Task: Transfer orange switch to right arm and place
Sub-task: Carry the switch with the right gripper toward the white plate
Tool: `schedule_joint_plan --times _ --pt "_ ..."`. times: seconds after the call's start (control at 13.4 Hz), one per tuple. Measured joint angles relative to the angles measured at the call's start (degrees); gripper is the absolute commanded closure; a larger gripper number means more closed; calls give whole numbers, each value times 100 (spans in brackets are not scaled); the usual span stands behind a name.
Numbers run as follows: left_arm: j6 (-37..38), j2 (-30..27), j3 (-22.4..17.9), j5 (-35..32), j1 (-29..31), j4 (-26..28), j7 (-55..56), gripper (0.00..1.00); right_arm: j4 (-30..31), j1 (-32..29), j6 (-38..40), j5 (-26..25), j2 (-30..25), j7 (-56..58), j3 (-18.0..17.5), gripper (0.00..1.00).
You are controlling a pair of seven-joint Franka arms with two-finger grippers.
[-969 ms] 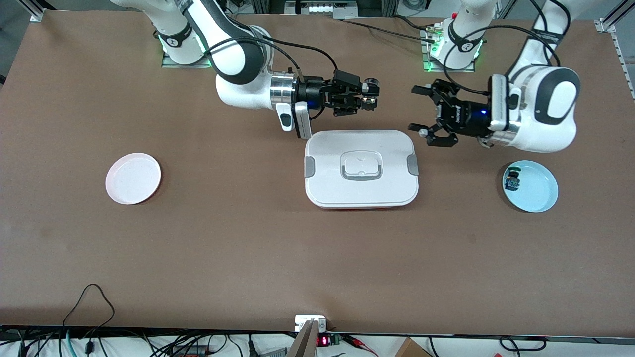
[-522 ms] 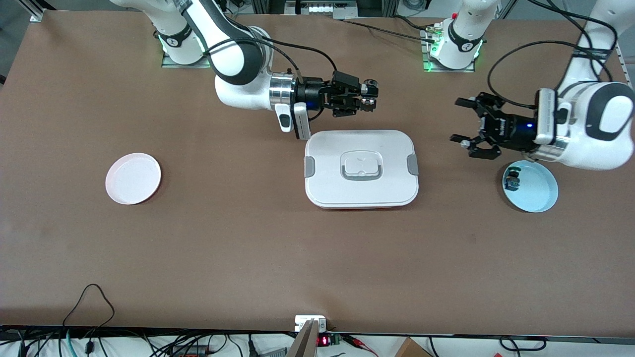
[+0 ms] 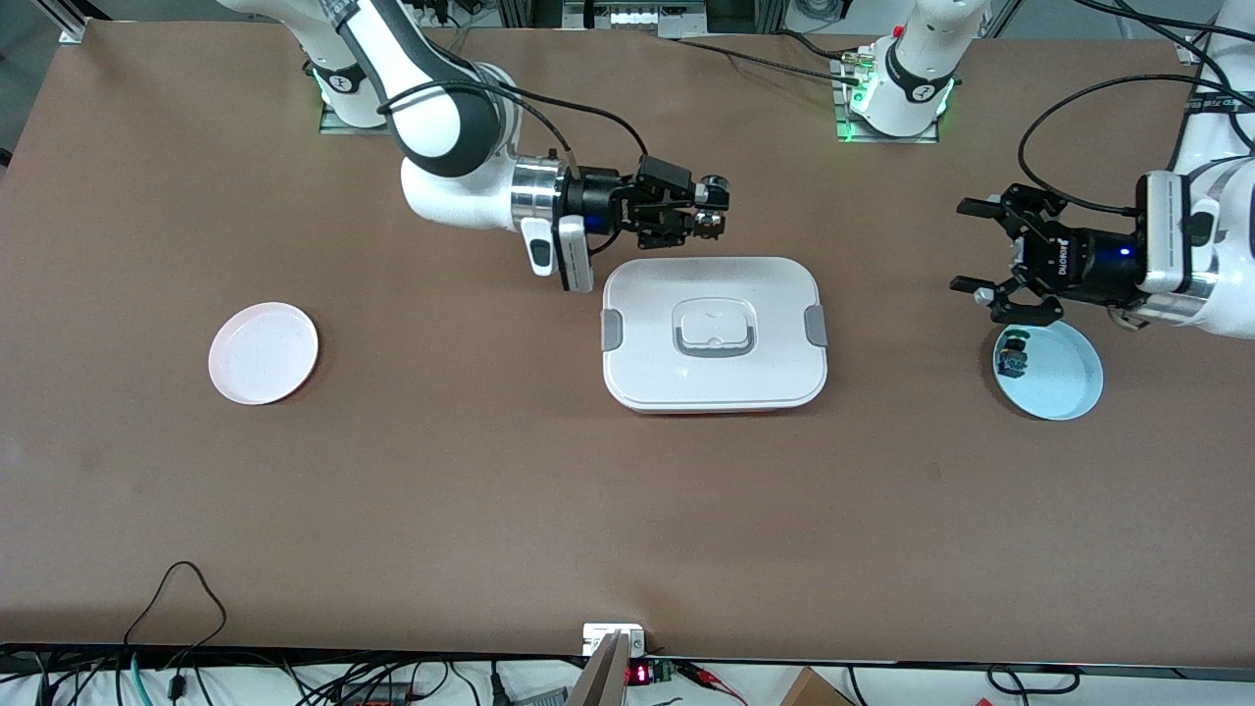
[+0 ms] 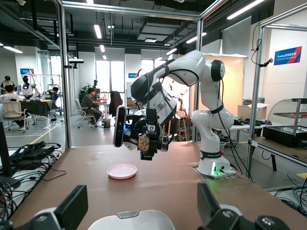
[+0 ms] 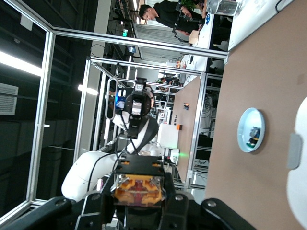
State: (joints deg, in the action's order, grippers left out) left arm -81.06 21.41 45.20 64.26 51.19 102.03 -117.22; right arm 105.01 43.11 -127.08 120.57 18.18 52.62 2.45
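Note:
My right gripper [image 3: 713, 208] is shut on the orange switch [image 5: 139, 189], which sits across the jaws in the right wrist view. It holds the switch in the air over the table beside the white box's edge toward the robots' bases. The left wrist view also shows that gripper with the switch [image 4: 144, 143], straight ahead. My left gripper [image 3: 976, 253] is open and empty, in the air over the table at the blue plate's [image 3: 1064, 378] rim. Its own fingers [image 4: 72, 206] stand wide apart. The pink plate [image 3: 263, 353] lies bare toward the right arm's end.
A white lidded box [image 3: 714, 333] lies mid-table between the two plates. The blue plate holds a small switch with green and blue parts [image 3: 1012, 358]. Cables and boxes lie along the table edge nearest the front camera.
My open left gripper has drawn back from the right gripper toward the left arm's end, to the blue plate. My right gripper, still shut on the switch, has shifted slightly toward the right arm's end.

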Motion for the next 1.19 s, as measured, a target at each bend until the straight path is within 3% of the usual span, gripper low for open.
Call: schedule_joint_plan --times 0.15,0.52,0.75,1.04,1.19 --pt "1 5 -330 -286 -189 -129 25 0 -2 -175 82 -281 -9 0 5 98" --pt "284 -172 -1995 -410 -1049 -315 29 0 8 -752 812 -882 -5 -9 13 98" --pt "318 -426 -3147 -471 -1849 -324 168 0 23 -1078 1205 -1095 10 -49 16 98" --pt "-163 -689 -4644 -476 -2941 -516 569 0 40 -1776 2194 -1983 18 -326 28 98" --pt "-457 -810 -5477 -843 -3484 -611 839 0 48 -2111 2656 -2243 18 -445 36 98"
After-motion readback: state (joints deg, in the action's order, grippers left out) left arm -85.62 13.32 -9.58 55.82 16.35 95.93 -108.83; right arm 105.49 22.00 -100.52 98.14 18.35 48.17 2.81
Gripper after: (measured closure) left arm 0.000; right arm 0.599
